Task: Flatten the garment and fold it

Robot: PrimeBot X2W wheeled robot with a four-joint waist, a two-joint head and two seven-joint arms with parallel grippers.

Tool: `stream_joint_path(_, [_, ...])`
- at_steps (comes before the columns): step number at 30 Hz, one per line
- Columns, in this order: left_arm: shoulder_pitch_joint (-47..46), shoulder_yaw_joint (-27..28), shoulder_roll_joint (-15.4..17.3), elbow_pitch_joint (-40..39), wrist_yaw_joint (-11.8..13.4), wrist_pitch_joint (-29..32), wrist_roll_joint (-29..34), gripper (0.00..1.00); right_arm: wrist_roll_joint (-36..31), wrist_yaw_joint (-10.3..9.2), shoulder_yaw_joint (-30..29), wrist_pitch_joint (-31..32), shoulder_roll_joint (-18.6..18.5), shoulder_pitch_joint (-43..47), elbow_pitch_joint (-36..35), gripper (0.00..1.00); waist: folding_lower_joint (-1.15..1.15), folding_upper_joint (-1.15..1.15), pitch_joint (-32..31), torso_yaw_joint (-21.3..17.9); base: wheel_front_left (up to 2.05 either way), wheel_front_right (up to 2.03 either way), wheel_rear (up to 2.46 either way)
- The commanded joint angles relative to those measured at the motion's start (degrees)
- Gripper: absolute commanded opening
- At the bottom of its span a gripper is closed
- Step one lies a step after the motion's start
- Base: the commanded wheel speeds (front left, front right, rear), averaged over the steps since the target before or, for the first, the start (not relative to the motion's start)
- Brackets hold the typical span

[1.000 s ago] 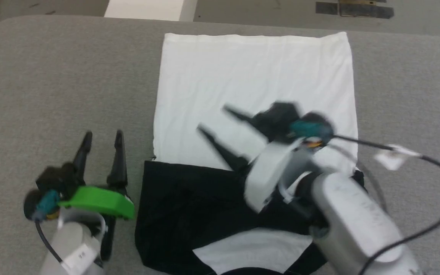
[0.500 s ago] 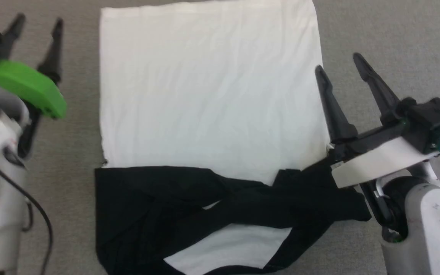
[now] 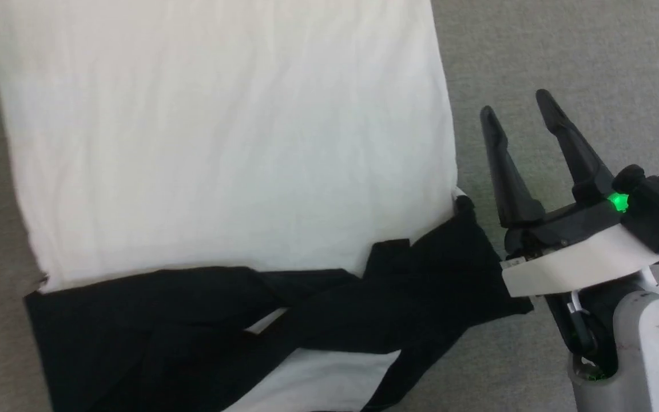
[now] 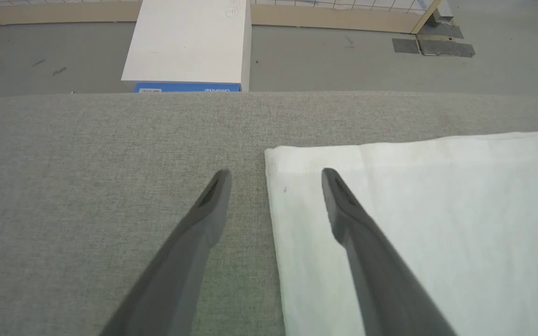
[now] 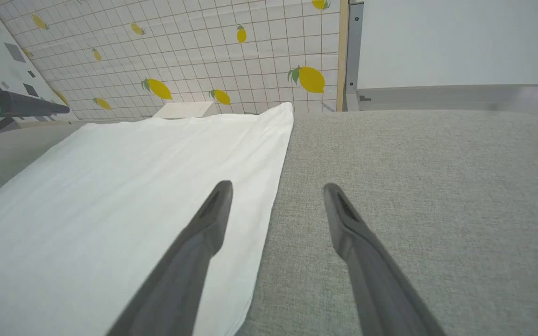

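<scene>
The garment [image 3: 221, 143] lies flat on the grey table [image 3: 564, 57], white body up, its black sleeves [image 3: 318, 309] folded across the near part. My right gripper [image 3: 517, 106] hovers open just right of the garment's right edge, nothing between its fingers. In the right wrist view the right gripper [image 5: 276, 186] straddles the garment's [image 5: 133, 196] side edge. In the left wrist view my left gripper [image 4: 276, 172] is open over the garment's [image 4: 414, 210] far left corner, one finger above cloth, one above bare table [image 4: 87, 186].
Beyond the table's far edge stands a white box with a blue strip [image 4: 187, 46] on the grey floor. A tiled wall with lemon prints [image 5: 203, 46] rises behind. Bare table lies right of the garment.
The head camera has tilted and shifted, so the garment fills more of the picture. My right gripper has swung from over the garment's middle to beside its right edge. My left gripper has reached to the far left corner.
</scene>
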Motion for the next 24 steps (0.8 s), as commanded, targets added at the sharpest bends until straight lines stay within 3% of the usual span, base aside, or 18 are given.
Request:
stream_joint_path(1, [-1.1, 0.5, 1.2, -0.3, 1.3, 1.1, 0.5, 1.00, 0.7, -0.08, 0.4, -0.7, 0.1, -0.5, 0.0, 1.00, -0.01, 0.62, 4.6, -4.5, 0.00, 0.00, 0.00])
stream_joint_path(13, [0.0, 0.3, 5.3, -2.0, 5.8, 6.7, 3.9, 1.00, 2.4, -0.08, 2.0, -2.2, 0.1, -1.3, 2.2, 1.00, -0.01, 0.62, 6.3, -5.4, 0.00, 0.00, 0.00])
stream_joint_path(14, [0.2, -0.1, 5.6, -2.2, 5.8, 6.8, 4.3, 0.75, 2.3, -0.08, 1.9, -2.1, 0.1, -1.4, 2.2, 1.00, -0.01, 0.62, 6.4, -5.3, 0.00, 0.00, 0.00])
stream_joint_path(16, [0.4, -0.6, 5.2, -2.8, 5.5, 6.9, 4.1, 0.00, 1.9, -0.08, 1.7, -1.8, 0.1, -1.9, 2.0, 1.00, -0.01, 0.62, 6.5, -4.7, 0.00, 0.00, 0.00])
stream_joint_path(20, [0.3, -1.6, 4.5, -3.7, 4.5, 5.0, 4.0, 0.00, 0.4, -0.08, 1.4, -0.3, 0.1, -4.7, 1.4, 1.00, -0.01, 0.62, 6.6, -3.5, 0.00, 0.00, 0.00])
stream_joint_path(24, [-1.0, -3.3, 3.9, -4.2, 3.4, 0.4, 5.5, 0.00, -2.1, -0.08, 0.1, 1.9, 0.1, -13.3, 0.5, 1.00, -0.01, 0.62, 6.8, -1.8, 0.00, 0.00, 0.00])
